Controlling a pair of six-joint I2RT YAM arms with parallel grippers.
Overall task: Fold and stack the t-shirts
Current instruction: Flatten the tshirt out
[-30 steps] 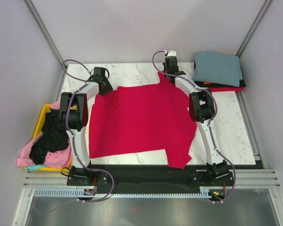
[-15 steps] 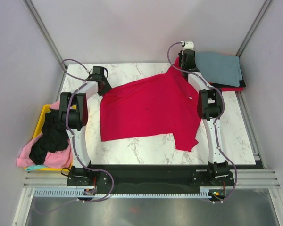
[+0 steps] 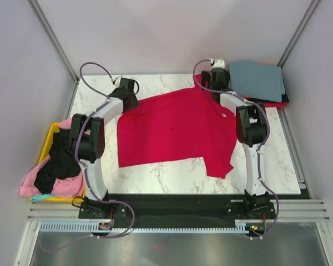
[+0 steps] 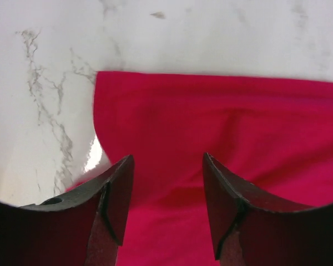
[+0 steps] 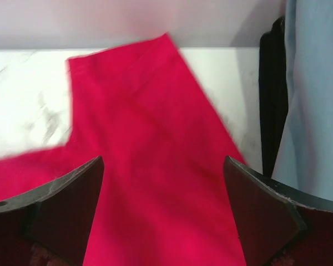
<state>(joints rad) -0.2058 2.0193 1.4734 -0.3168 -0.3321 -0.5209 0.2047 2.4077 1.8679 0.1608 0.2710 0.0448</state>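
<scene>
Along the far edge, left gripper (image 4: 166,162) and right gripper (image 5: 163,160) now gape, releasing the crimson t-shirt (image 3: 175,130) flat for folding.

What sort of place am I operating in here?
Most likely a lab test cell, not a home: plain walls with metal frame posts, a marble-patterned tabletop, a yellow bin of loose t-shirts, and a folded stack at the far right.

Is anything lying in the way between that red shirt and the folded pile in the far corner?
Nothing visible lies between them. The red shirt is spread on the table, its far right corner close beside the folded pile. Only the right end effector hangs over that corner, open.
</scene>
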